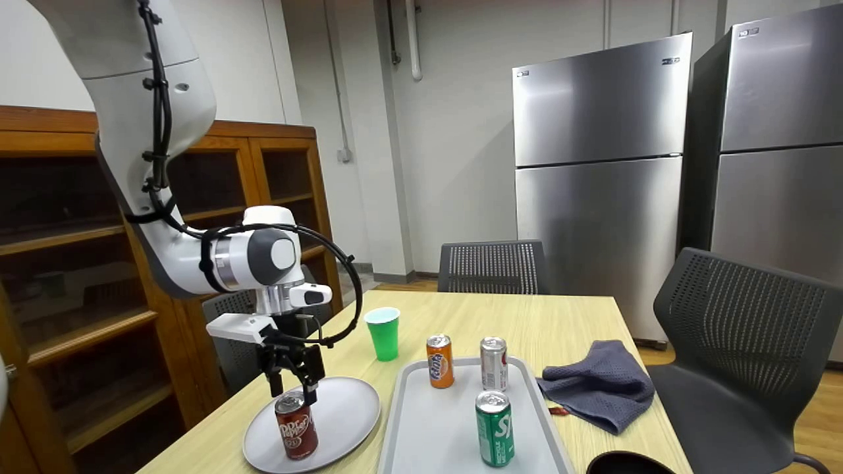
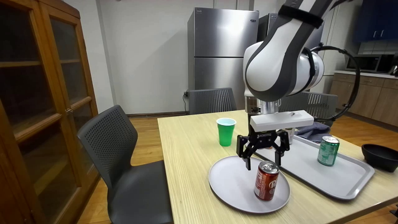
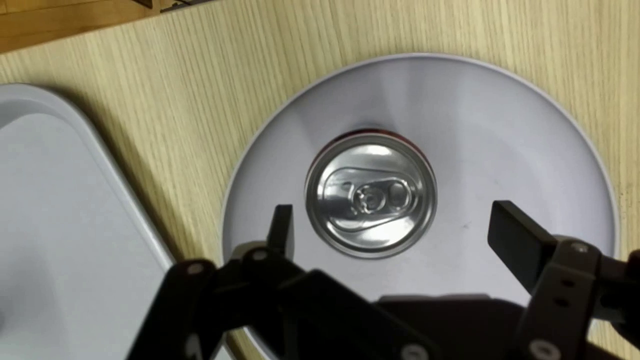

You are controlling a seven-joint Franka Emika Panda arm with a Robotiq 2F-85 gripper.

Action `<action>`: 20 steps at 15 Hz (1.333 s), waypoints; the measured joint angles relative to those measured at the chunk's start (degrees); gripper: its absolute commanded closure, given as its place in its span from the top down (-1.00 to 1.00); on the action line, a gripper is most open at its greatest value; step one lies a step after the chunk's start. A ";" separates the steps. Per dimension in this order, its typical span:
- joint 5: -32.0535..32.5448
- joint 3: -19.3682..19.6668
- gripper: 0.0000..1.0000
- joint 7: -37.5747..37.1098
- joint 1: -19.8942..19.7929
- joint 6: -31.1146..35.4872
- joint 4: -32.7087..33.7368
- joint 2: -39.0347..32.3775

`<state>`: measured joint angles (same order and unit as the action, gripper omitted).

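A dark red Dr Pepper can point(image 1: 298, 431) stands upright on a round light grey plate point(image 1: 355, 401). The can point(image 2: 266, 183) and plate point(image 2: 230, 180) also show in an exterior view. My gripper point(image 1: 293, 390) is open and empty just above the can, pointing down. In an exterior view its fingertips point(image 2: 263, 163) are at or above the height of the can's top. In the wrist view the can's silver lid point(image 3: 371, 195) lies between and slightly ahead of the spread fingers point(image 3: 392, 222), nearer the left one. Neither finger visibly touches it.
A grey tray point(image 1: 435, 434) beside the plate holds an orange Fanta can point(image 1: 440, 361), a silver can point(image 1: 494, 364) and a green Sprite can point(image 1: 494, 429). A green cup point(image 2: 226, 132) stands behind the plate. A dark cloth point(image 1: 602, 388) and black bowl point(image 2: 381, 157) lie beyond the tray.
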<state>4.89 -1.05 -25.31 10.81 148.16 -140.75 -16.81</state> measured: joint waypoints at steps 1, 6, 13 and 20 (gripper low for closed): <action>0.00 0.13 1.00 -0.45 0.07 0.00 -0.02 -0.15; 0.00 0.35 1.00 -1.84 0.45 -0.04 -0.04 -0.91; 0.00 0.84 -0.15 -2.13 0.57 -0.08 -0.04 -1.45; 0.00 1.41 -0.21 -2.14 0.57 -0.14 0.13 -0.96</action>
<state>4.88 0.36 -27.45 11.38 148.02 -140.62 -17.77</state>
